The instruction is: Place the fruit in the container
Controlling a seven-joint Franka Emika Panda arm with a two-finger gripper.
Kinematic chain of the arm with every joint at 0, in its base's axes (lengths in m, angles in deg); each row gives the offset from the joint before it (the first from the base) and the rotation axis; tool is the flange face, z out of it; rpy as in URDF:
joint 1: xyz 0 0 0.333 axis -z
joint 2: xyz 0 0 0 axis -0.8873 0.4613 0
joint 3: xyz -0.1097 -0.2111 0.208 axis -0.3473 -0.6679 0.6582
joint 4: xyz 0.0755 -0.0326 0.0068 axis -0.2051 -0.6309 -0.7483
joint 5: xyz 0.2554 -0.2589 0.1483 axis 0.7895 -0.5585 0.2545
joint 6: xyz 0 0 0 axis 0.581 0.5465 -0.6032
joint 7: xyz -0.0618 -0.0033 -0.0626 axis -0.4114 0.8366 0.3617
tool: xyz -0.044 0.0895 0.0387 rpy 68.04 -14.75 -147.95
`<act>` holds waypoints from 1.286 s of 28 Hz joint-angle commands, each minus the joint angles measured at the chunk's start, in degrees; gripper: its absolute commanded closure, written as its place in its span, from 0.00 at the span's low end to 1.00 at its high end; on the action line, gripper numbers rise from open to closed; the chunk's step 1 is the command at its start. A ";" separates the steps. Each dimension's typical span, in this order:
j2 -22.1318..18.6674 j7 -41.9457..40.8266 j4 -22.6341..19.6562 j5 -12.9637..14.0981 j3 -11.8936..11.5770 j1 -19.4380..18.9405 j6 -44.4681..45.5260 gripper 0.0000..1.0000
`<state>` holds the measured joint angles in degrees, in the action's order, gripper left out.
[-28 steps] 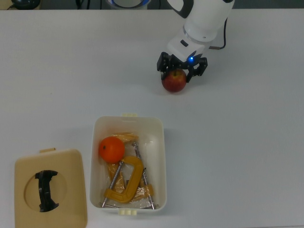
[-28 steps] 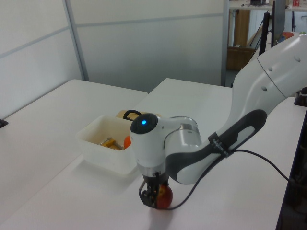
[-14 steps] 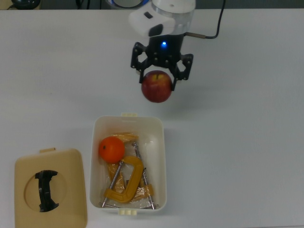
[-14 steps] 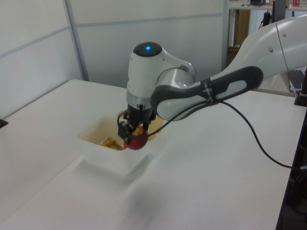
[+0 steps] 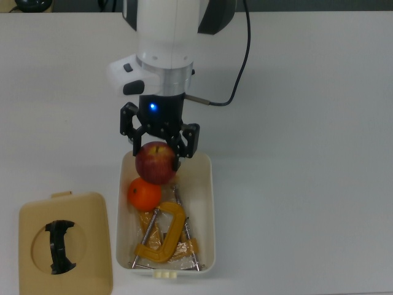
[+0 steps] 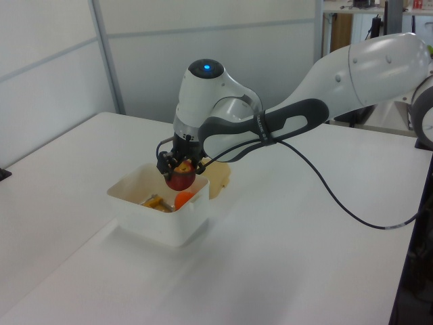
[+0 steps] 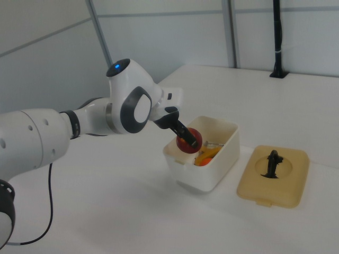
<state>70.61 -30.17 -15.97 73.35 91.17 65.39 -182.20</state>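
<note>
A white robot arm is shown above a white tabletop point(image 5: 307, 153), its black two-finger pincer point(image 5: 158, 147) clamped around a dark red round apple point(image 5: 156, 163). The apple is held in the air between the fingers, over one short end of a cream-white rectangular plastic tub point(image 5: 207, 203), most likely so that it can be lowered or dropped inside. In the top view the tub extends away from the pincer toward the bottom of the picture.

Just below the held apple, inside the tub, a bright orange round fruit point(image 5: 143, 194) is seen resting; whether the two fruits touch cannot be told. Further from the pincer, at the tub's far end, an orange-yellow metal C-clamp point(image 5: 166, 236) is lying on the floor of the tub, leaving little free room beside the orange. A flat tan lid with a black handle point(image 5: 64, 243) is set on the tabletop beside the tub, well apart from the pincer, so the opening is left clear.

One fruit is judged already placed; the apple is not yet released
</note>
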 commanded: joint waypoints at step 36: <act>-11.05 -38.00 4.56 10.57 -6.11 -0.76 44.87 0.00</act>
<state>60.93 -64.22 -12.52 82.65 87.19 65.00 -140.21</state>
